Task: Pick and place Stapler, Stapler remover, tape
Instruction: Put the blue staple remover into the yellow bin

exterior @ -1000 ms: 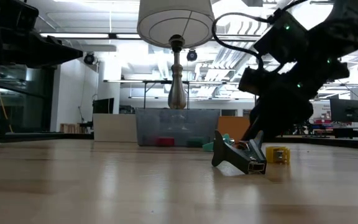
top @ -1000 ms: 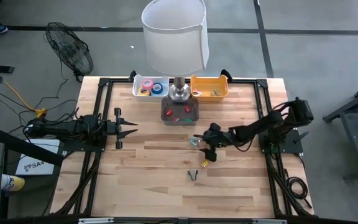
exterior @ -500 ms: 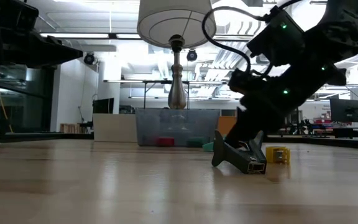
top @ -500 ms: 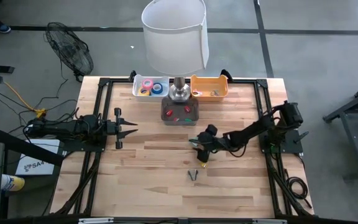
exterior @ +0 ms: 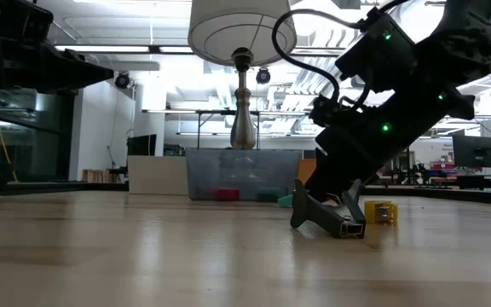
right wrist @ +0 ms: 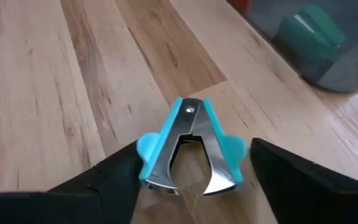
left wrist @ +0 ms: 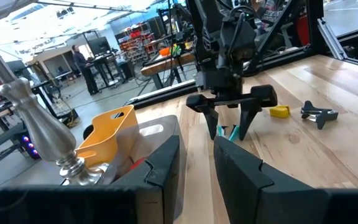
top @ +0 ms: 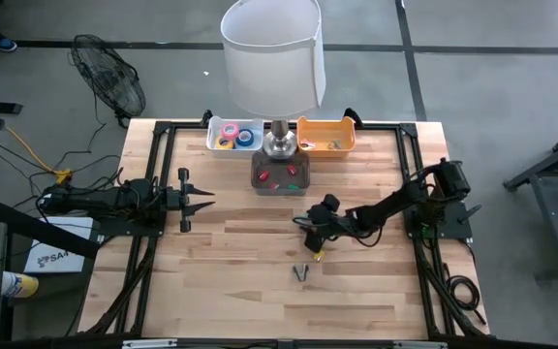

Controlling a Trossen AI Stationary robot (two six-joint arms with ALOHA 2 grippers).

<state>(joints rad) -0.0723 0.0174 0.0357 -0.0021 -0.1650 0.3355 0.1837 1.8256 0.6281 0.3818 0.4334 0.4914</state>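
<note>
A teal stapler remover (right wrist: 190, 144) lies flat on the wooden table, hinge end pointing away from my right wrist. My right gripper (right wrist: 192, 154) is open and slants down over it (top: 310, 225), one finger on each side of its teal wings. One fingertip (right wrist: 120, 171) is right beside a wing; I cannot tell whether it touches. A dark hinged tool, probably a second stapler (top: 301, 273) remover, lies nearer the front edge, with a small yellow object (top: 318, 257) beside it. The tape rolls (top: 232, 136) sit in a white tray at the back. My left gripper (top: 206, 201) waits level at the left, a narrow gap between its fingers (left wrist: 197, 171).
A lamp (top: 277, 58) stands at the back centre. In front of its foot is a grey bin (top: 281, 176) holding red and green blocks. To the lamp's right is an orange bin (top: 325, 136). Bare wood lies in the table's near half and on its left.
My right gripper has moved toward the table's left edge and down, and its wrist has rolled, so that it now stands over the teal stapler remover. The remover, the dark tool and the yellow object have stayed where they were.
</note>
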